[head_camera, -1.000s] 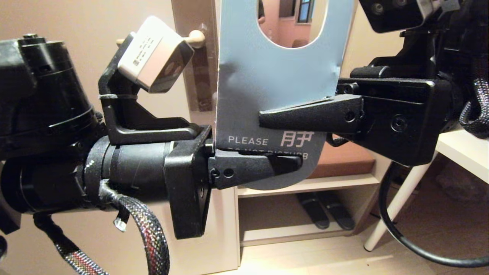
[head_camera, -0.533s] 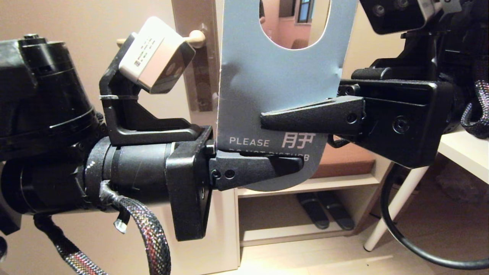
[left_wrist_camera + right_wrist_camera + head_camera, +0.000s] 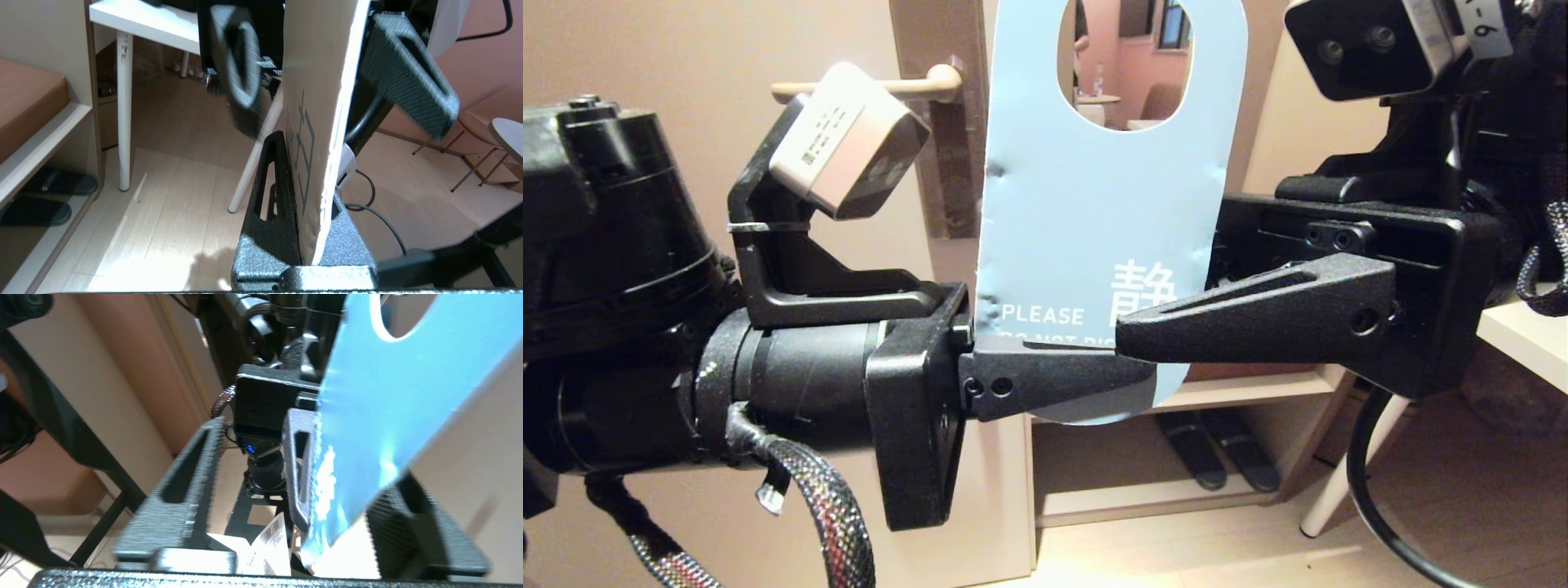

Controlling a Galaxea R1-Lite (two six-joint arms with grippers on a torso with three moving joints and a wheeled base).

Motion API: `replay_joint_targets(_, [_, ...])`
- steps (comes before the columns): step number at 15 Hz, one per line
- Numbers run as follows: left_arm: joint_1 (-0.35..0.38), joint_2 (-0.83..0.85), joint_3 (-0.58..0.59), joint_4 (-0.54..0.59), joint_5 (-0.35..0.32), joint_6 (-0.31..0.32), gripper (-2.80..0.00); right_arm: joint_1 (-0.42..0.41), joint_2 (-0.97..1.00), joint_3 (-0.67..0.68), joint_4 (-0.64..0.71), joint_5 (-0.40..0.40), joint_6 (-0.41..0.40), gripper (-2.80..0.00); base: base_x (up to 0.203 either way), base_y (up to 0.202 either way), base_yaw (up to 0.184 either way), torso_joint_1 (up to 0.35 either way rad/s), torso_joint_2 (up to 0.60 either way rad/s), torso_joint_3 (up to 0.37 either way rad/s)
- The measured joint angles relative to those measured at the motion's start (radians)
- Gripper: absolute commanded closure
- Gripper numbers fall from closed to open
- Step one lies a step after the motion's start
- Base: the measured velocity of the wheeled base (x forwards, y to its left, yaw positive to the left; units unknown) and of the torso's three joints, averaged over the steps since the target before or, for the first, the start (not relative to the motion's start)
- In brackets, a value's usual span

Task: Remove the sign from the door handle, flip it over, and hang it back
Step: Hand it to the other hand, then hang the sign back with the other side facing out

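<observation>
While the left gripper [image 3: 1086, 380] bites flat on the sign's [image 3: 1086, 220] rounded bottom end, the card stands upright in mid-air, just right of the handle [image 3: 882, 84] and clear of it. It is a thin oblong with an oval hole near the top, blue-grey face toward the head camera, white "PLEASE" and a large character printed low; small dents pucker both long edges. Seen from the left wrist, the card's edge runs straight up between two grainy black fingers [image 3: 265, 228] pressed together on it, pale face to one side. The right gripper [image 3: 306, 547] reaches in from the sign's right with its ribbed, slotted fingers spread, one on either side of the card and pinching nothing. The handle is a slim cream lever with a rounded knuckle, level on its tall brown plate [image 3: 943, 131].
</observation>
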Motion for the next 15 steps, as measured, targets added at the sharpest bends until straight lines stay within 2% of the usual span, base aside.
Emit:
replay_joint_targets(4, [0.004, -0.041, 0.053, 0.0, 0.008, 0.002, 0.0, -0.055, -0.036, 0.061, -0.001, -0.051, 0.0, -2.8, 0.0, 0.0, 0.0, 0.0, 0.0, 0.0])
replay_joint_targets(9, [0.037, -0.101, 0.095, -0.001, 0.055, 0.005, 0.0, -0.177, -0.109, 0.187, -0.055, -0.069, 0.0, -2.8, 0.0, 0.0, 0.0, 0.0, 0.0, 0.0])
replay_joint_targets(12, [0.061, -0.162, 0.139, 0.002, 0.072, 0.007, 0.0, -0.233, -0.173, 0.261, -0.065, -0.176, 0.0, -2.8, 0.0, 0.0, 0.0, 0.0, 0.0, 0.0])
replay_joint_targets(15, [0.07, -0.246, 0.199, 0.008, 0.129, 0.008, 0.0, -0.261, -0.241, 0.329, -0.068, -0.297, -0.007, -2.8, 0.0, 0.0, 0.0, 0.0, 0.0, 0.0])
